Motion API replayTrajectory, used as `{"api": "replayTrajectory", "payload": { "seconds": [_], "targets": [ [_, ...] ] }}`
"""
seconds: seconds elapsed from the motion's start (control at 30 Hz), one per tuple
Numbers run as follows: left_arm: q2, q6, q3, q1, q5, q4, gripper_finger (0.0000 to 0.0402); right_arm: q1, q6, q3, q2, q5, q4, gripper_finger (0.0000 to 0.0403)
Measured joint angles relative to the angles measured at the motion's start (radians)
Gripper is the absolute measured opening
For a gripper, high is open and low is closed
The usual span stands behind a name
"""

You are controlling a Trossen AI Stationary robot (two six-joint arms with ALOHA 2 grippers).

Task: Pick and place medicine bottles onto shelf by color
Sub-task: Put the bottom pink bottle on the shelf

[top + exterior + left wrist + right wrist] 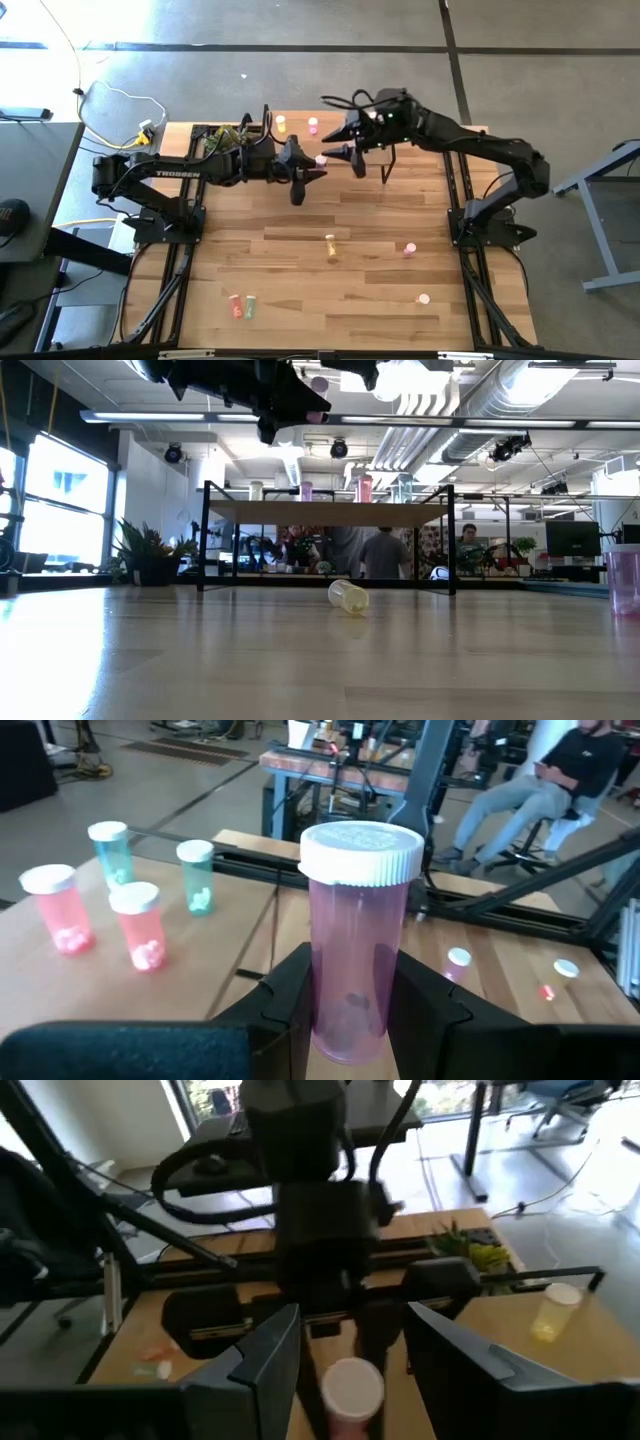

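My left gripper (312, 168) is shut on a pink medicine bottle (352, 950) with a white cap, held high over the table's far middle. My right gripper (345, 152) is open and faces it from the right. Its fingers are still above the bottle's cap (350, 1385). The shelf (330, 513) stands on thin black legs at the far side. Two red bottles (135, 925) and two teal ones (195, 875) stand upright on its top. A yellow bottle (552, 1310) stands there too. My left gripper pinches the lower half of the pink bottle's body (345, 1020) between its two fingers. The fingers come nearly level from the table's left. The bottle stands upright in the hold, cap up, lifted clear of the table.
Loose bottles are on the table. A yellowish one (330, 245) lies on its side in the middle. Pink ones (409, 248) (423, 298) are to the right, and two more (240, 305) lie near the front left. A green plant-like object (228, 138) sits at the far left. People sit beyond the table.
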Motion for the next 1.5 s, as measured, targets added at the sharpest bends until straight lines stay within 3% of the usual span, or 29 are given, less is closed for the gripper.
{"api": "replayTrajectory", "payload": {
  "seconds": [1.13, 1.5],
  "targets": [
    [-0.001, 0.008, 0.000, 0.000, -0.004, 0.000, 0.0090, 0.018, -0.016, -0.004, 0.106, -0.027, -0.040, 0.0185],
    [-0.001, 0.007, 0.000, -0.001, -0.004, 0.000, 0.0090, 0.018, -0.015, -0.004, 0.105, -0.024, -0.061, 0.0118]
  ]
}}
